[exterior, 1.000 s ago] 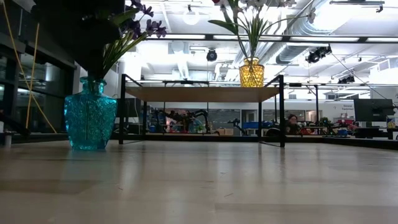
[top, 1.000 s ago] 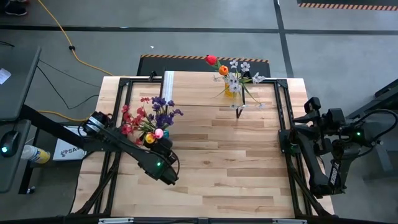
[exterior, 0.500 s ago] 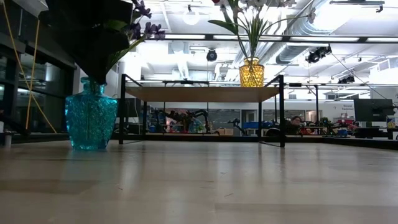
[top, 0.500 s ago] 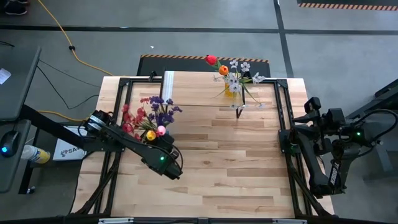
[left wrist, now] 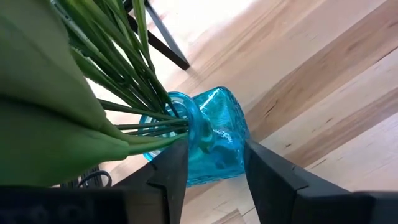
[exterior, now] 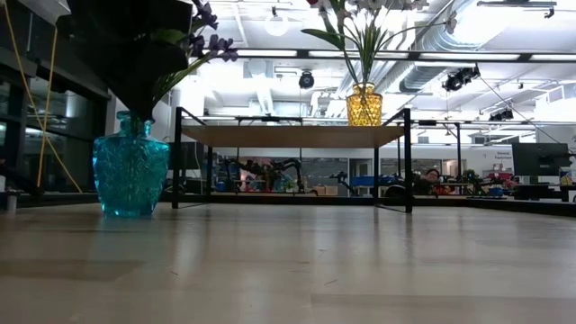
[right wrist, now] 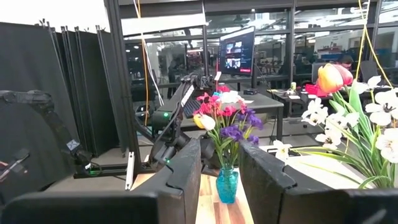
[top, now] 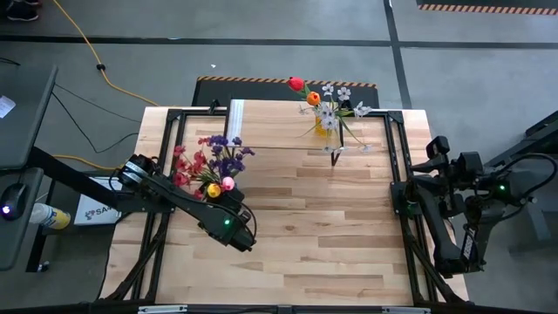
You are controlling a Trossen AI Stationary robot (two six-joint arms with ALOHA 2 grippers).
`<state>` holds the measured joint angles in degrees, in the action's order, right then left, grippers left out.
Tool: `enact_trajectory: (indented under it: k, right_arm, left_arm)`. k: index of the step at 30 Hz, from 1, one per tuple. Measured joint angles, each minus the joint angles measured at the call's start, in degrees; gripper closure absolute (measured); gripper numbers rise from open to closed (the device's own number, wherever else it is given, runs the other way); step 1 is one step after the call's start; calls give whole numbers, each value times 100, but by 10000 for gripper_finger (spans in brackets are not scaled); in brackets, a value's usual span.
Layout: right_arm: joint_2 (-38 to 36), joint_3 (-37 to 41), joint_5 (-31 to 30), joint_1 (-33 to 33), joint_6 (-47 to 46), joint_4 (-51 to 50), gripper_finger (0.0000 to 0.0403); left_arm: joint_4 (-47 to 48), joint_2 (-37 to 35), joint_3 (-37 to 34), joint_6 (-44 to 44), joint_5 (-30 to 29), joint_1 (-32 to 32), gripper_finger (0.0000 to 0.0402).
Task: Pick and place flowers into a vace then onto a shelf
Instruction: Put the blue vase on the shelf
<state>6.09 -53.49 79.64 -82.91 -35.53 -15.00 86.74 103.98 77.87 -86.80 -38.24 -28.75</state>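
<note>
Two vases [exterior: 131,171] [exterior: 364,103], one atop shelf [exterior: 288,135]

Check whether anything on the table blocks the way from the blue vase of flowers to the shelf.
Nothing visible does. The blue vase stands on bare planks just in front of the shelf, the left gripper straddling its neck. The yellow vase already sits toward the shelf's right end.

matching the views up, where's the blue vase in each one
High: blue vase left of centre, under its bouquet, mostly hidden.
Low: far left.
Left wrist: centre, between the left end effector's fingers.
Right wrist: bottom centre.
Shared landmark: the shelf, behind the vase.
</note>
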Motion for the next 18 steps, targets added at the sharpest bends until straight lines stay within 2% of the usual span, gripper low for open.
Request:
enact_trajectory:
  k: [10, 18]
  right_arm:
    - [0, 0, 26, 9, 0, 0, 304]
    - [0, 0, 26, 11, -13, 0, 304]
  left_arm:
    - [-2, -2, 0, 0, -188, 2, 274]
    - [-84, -13, -212, 127, -381, 259, 336]
